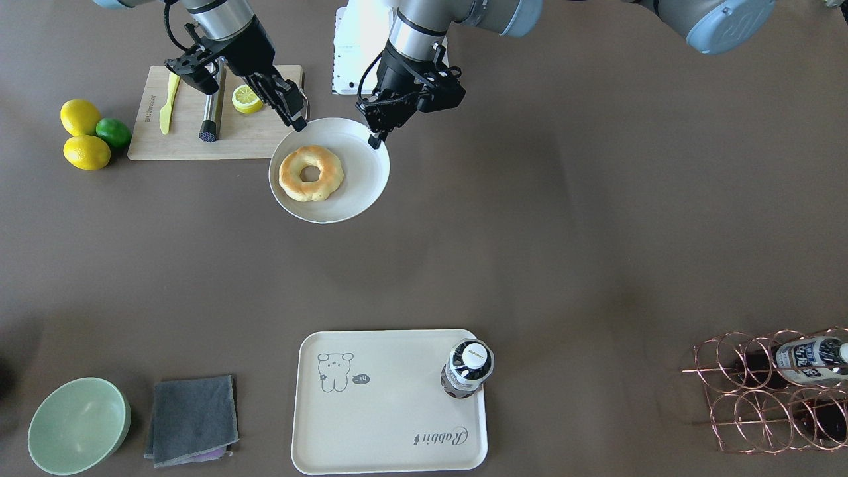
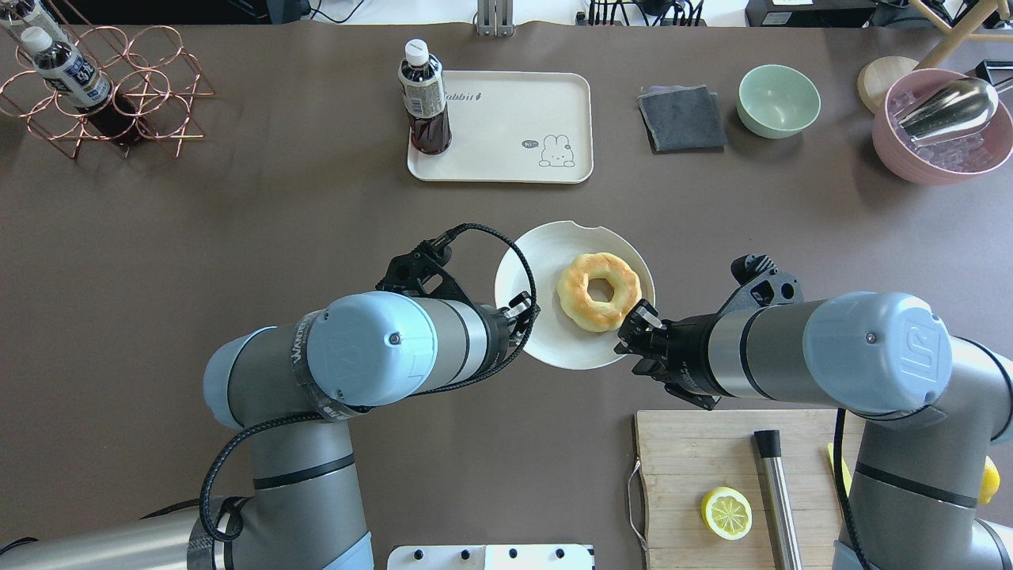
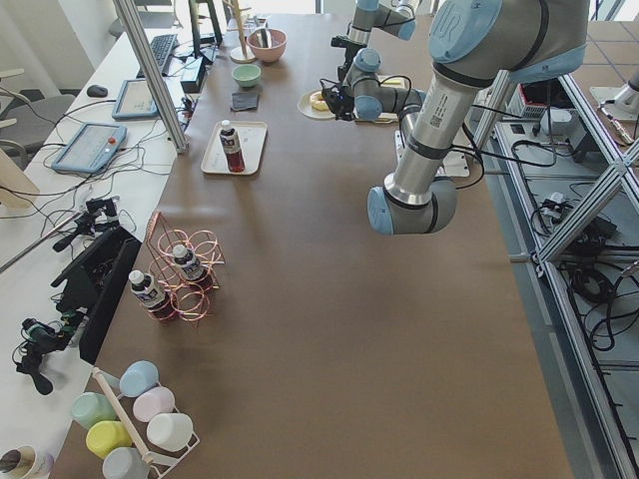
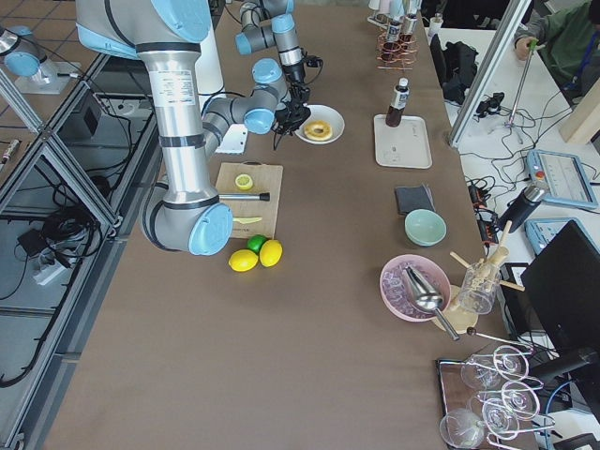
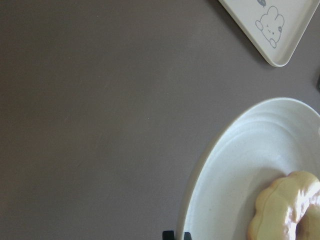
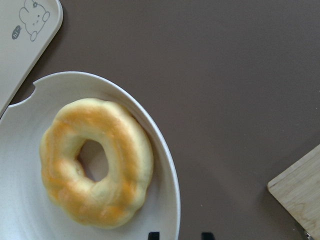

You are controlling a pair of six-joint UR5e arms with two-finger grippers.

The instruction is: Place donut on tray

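Observation:
The golden donut (image 1: 311, 173) lies on a round white plate (image 1: 358, 192) in mid-table, and also shows in the overhead view (image 2: 599, 290). The cream tray (image 1: 391, 424) with the grey drawing lies across the table, apart from the plate. My left gripper (image 1: 376, 140) is at the plate's rim. In the left wrist view (image 5: 176, 234) its tips are shut on that rim. My right gripper (image 1: 299, 122) is at the opposite rim. In the right wrist view (image 6: 180, 235) its tips stand apart, astride the rim beside the donut (image 6: 95, 162).
A dark drink bottle (image 1: 467, 368) stands on one corner of the tray. A wooden cutting board (image 1: 252, 136) with a lemon half (image 1: 246, 99), a yellow knife and a steel rod lies behind the plate. A grey cloth (image 1: 192, 419), a green bowl (image 1: 78, 424) and a copper wire rack (image 1: 768, 391) flank the tray.

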